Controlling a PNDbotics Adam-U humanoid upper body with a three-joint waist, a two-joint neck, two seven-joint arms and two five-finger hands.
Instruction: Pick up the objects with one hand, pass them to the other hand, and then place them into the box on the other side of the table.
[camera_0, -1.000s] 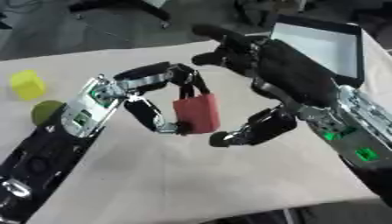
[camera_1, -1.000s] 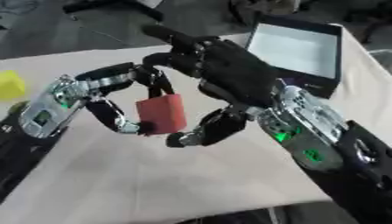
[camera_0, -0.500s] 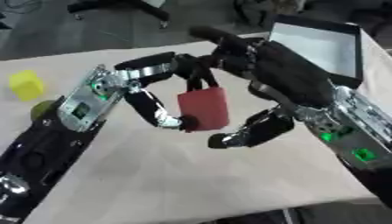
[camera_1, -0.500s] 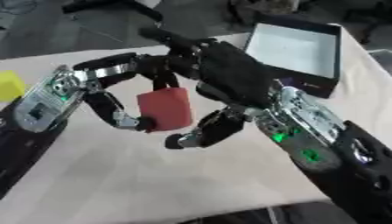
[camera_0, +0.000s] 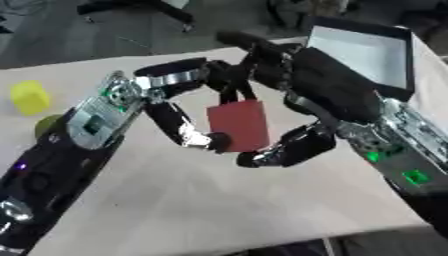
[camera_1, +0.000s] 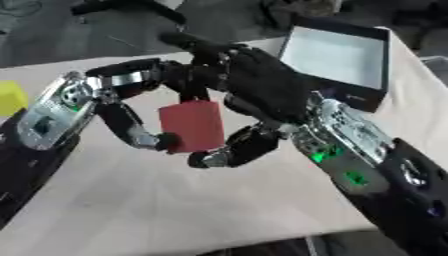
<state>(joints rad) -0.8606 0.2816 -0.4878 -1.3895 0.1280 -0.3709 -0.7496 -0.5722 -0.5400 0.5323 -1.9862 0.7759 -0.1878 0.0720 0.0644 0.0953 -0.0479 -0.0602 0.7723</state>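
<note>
A red block (camera_0: 238, 125) hangs above the middle of the table. My left hand (camera_0: 179, 80) is shut on it: fingertips press the block's top and the thumb presses the block's lower left edge. My right hand (camera_0: 328, 85) is open beside it on the right. Its fingers (camera_0: 254, 45) reach over the left hand's fingers above the block, and its thumb (camera_0: 293, 147) curves under the block's lower right corner. Whether the right hand touches the block is hidden. The black box (camera_1: 337, 50) with a white inside lies open at the far right.
A yellow cube (camera_0: 31, 97) and a green object (camera_0: 44, 125) sit at the table's left edge, partly behind my left forearm. Bare tan tabletop (camera_0: 175, 200) stretches toward the near edge. Chairs and floor lie beyond the far edge.
My left hand has carried the red block a little to the right, deeper between the right hand's fingers and thumb. The right hand has barely moved.
</note>
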